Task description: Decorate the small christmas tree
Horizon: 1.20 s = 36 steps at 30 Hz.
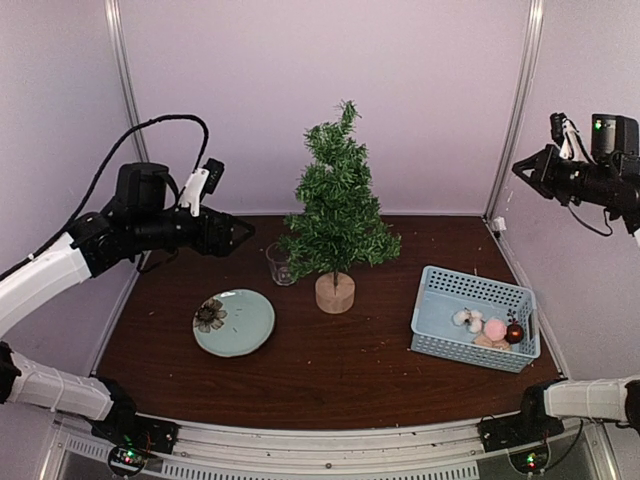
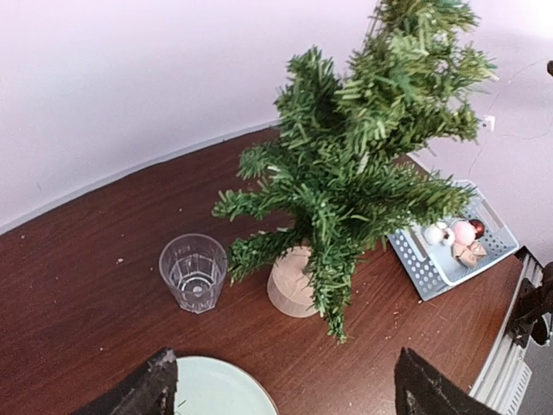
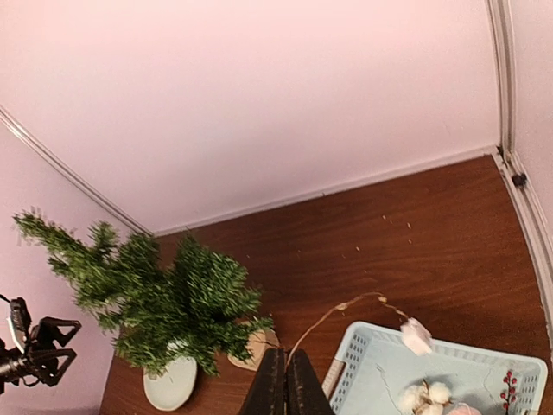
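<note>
Tan ornament string (image 3: pixel 341 305) between shut R fingers (image 3: pixel 271 380), wrist cam only; L fingers (image 2: pixel 147 389) wide, empty.

- Deep green, bristly needles on small christmas tree (image 1: pixel 338 200), centre; pale light-wood stump base (image 1: pixel 335 293).
- Clear, colourless drinking glass (image 1: pixel 280 264), just left of tree.
- Pale mint-green plate (image 1: pixel 245 325), near left, with dark brown flower print (image 1: pixel 210 315) toward left rim.
- Light blue basket (image 1: pixel 470 352), right, walls patterned with rows of small holes.
- Inside basket: white cotton balls (image 1: pixel 467 319), pink ball (image 1: pixel 495 329), dark red bauble (image 1: pixel 514 333).
- Thin tan cord (image 3: pixel 346 304) with whitish-pink tag (image 3: pixel 416 335), at black right gripper (image 3: pixel 287 367).
- Black left gripper (image 1: pixel 245 232), far left; white arm shells behind.
- Dark reddish-brown wood-grain table (image 1: pixel 350 370); pale lilac walls (image 1: pixel 400 90).
</note>
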### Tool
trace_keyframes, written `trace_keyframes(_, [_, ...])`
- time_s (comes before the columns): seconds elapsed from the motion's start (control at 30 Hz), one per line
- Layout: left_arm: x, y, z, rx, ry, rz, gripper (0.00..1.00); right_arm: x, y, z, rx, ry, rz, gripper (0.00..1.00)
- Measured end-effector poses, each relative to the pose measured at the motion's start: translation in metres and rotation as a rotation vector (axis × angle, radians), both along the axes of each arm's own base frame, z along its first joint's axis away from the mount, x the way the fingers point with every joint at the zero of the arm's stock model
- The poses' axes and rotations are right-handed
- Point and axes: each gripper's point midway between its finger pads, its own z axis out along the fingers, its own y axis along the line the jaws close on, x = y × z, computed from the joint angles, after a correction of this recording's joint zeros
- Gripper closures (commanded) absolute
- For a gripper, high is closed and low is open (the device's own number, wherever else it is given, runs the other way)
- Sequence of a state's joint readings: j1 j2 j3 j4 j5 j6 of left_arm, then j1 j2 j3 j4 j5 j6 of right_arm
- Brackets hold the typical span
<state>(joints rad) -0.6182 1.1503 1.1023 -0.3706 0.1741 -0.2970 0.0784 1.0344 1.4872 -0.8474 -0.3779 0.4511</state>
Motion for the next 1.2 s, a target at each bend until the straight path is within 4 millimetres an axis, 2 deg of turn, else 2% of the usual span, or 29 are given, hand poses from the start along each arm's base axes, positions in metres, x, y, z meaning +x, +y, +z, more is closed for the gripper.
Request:
trace_keyframes(0.17, [-0.013, -0.012, 0.022, -0.006, -0.069, -0.078, 0.14, 0.003, 0.008, 0.055, 0.049, -0.132, 0.038, 1.00])
trace_keyframes(0.37, [-0.038, -0.040, 0.046, 0.003, -0.162, -0.203, 0.15, 0.003, 0.014, 0.121, 0.101, -0.290, 0.070, 1.00])
trace_keyframes(0.57, [-0.056, -0.068, 0.057, 0.025, -0.223, -0.301, 0.16, 0.004, 0.018, 0.173, 0.146, -0.417, 0.093, 1.00])
trace_keyframes(0.73, [-0.060, -0.085, 0.056, 0.042, -0.240, -0.344, 0.17, 0.008, 0.022, 0.205, 0.189, -0.497, 0.111, 1.00])
trace_keyframes(0.9, [-0.062, -0.101, 0.056, 0.053, -0.256, -0.382, 0.18, 0.009, 0.026, 0.229, 0.232, -0.555, 0.130, 1.00])
trace_keyframes(1.2, [-0.062, -0.118, 0.058, 0.046, -0.278, -0.416, 0.18, -0.007, 0.029, 0.275, 0.287, -0.679, 0.161, 1.00])
